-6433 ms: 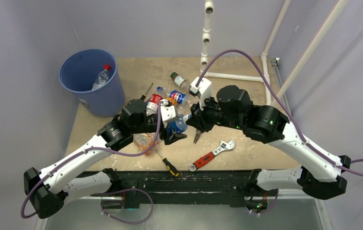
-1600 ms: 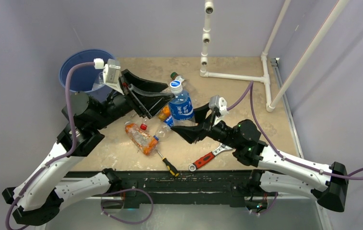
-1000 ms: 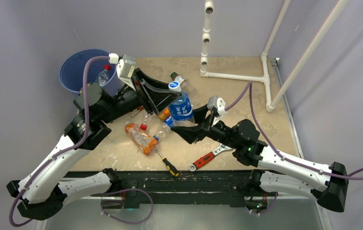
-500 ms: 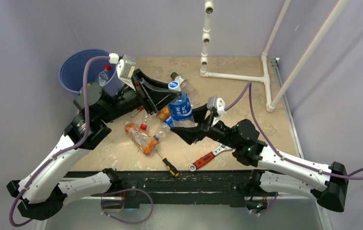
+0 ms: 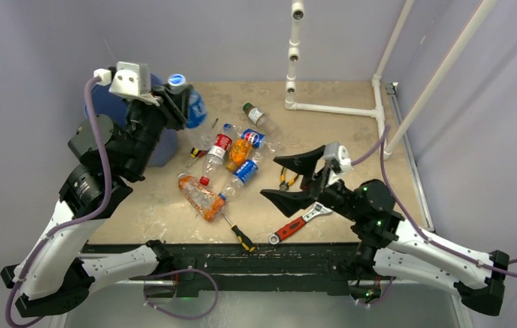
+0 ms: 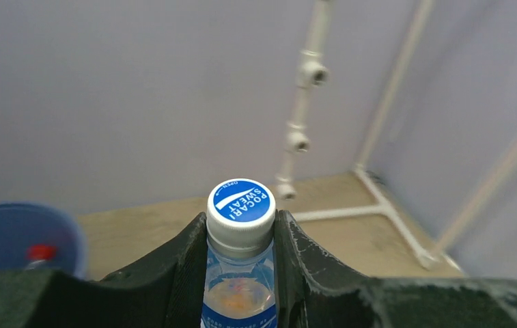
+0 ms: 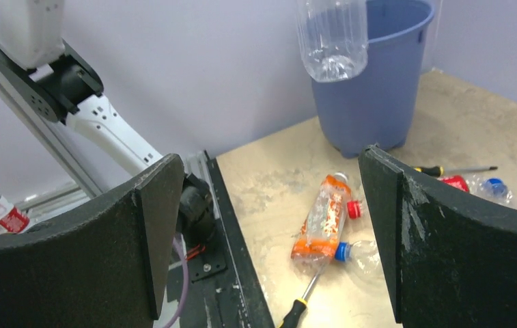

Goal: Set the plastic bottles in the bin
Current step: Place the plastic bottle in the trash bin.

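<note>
In left gripper (image 6: 242,236), bottle (image 6: 240,202) (by neck).

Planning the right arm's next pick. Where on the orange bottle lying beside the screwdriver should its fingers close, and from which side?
Across its mid-body, straight down from above. The orange bottle lies flat and slanted, long sides exposed, so turn the fingers crosswise to it. The caps of a red-capped bottle and a blue-capped bottle crowd one long side, so descend carefully there.

Top overhead, far; wrist views share bin (image 6: 9,236)
</note>
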